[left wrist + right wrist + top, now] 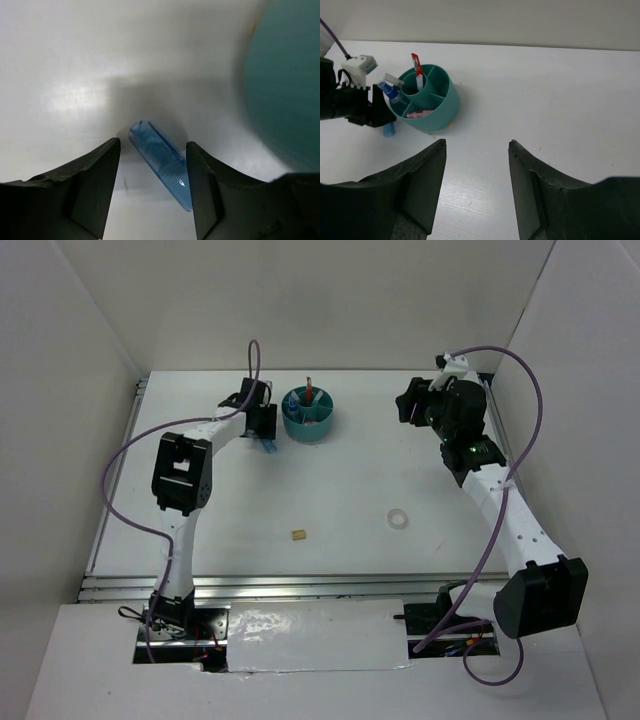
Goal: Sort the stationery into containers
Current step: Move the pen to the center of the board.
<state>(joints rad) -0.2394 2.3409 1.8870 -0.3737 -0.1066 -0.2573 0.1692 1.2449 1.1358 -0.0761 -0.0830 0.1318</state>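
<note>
Left pincer, released, straddles a blue tube on the desk, organiser at its right; we judge clenching, then lifting, comes next.

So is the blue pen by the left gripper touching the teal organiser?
Apart. The left wrist view shows bare white table between the blue pen and the teal organiser.

Both arms are showing the same build, with white tubular links joined by boxy black joint housings. The left arm and the right arm are each trailing a looping purple cable. A small green light is glowing on the right arm's black wrist block. A white connector block is capping the left wrist. The left gripper and the right gripper are both showing matte black, wedge-shaped fingers with flat inner faces.
</note>
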